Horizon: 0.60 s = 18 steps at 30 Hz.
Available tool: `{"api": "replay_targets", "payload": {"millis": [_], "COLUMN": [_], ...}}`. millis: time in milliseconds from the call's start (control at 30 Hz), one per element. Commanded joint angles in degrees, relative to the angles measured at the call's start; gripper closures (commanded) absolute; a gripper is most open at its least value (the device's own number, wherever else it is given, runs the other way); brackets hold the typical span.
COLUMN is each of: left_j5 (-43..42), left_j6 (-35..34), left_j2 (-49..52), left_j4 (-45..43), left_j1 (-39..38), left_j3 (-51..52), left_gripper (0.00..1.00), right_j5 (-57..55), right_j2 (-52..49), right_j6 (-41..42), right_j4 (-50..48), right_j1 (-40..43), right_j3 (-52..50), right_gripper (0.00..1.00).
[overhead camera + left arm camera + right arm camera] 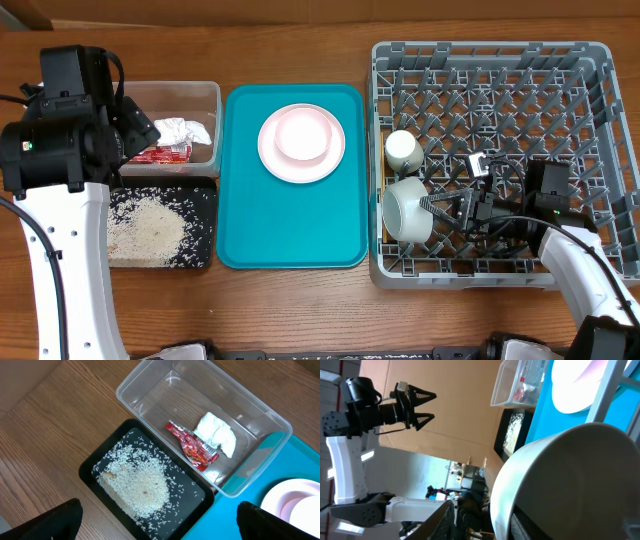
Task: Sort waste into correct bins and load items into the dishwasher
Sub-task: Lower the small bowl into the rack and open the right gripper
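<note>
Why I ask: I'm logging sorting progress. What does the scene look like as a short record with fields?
clear tub: napkin and red wrapper inside
black tray: rice inside
teal tray: pink plate with white-pink bowl on it
dish rack: white cup and grey-green bowl inside
left hand: open, empty, by the clear tub's left edge
right hand: partly open at the grey-green bowl's rim

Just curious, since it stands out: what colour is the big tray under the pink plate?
The tray is teal; clearest in overhead view.
</note>
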<state>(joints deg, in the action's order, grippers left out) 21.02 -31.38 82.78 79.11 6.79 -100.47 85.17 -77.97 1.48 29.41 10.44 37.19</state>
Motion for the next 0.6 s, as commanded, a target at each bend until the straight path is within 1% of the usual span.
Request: {"api": "replay_targets", "payload": {"millis": [0, 100, 167, 267, 433, 567], "left_j5": [-0.07, -0.07, -0.07, -0.07, -0.07, -0.04], "left_j6": [0.52, 0.52, 0.5, 0.5, 0.5, 0.52], "left_j2": [-0.02, -0.02, -0.02, -0.02, -0.02, 0.0], "left_j4": [-0.04, -0.04, -0.04, -0.04, -0.02, -0.04], "left_j1": [-0.07, -0.07, -0.07, -0.07, -0.04, -0.02], "left_j3": [-0.92, -0.92, -0.92, -0.92, -0.92, -0.92], "left_gripper": [0.0, 0.0, 0.0, 0.0, 0.0, 0.0], "right_j5": [-0.55, -2.47, -5.81, -9.42, -19.71, -23.23], "right_j2": [-0.15, -0.15, -0.15, -0.15, -0.15, -0.15], "right_j6": [-0.2, -0.2, 0.07, 0.33, 3.5, 4.98], "right_j4": [-0.9, -0.85, -0.83, -0.87, -0.87, -0.5], "right_j1": [1.31, 2.93, 4.09, 4.81, 5.44, 5.44], "right_j3": [-0.09, -0.07, -0.07, -0.04, 0.13, 1.53], "right_gripper": [0.62, 0.59, 0.55, 0.52, 0.49, 0.47]}}
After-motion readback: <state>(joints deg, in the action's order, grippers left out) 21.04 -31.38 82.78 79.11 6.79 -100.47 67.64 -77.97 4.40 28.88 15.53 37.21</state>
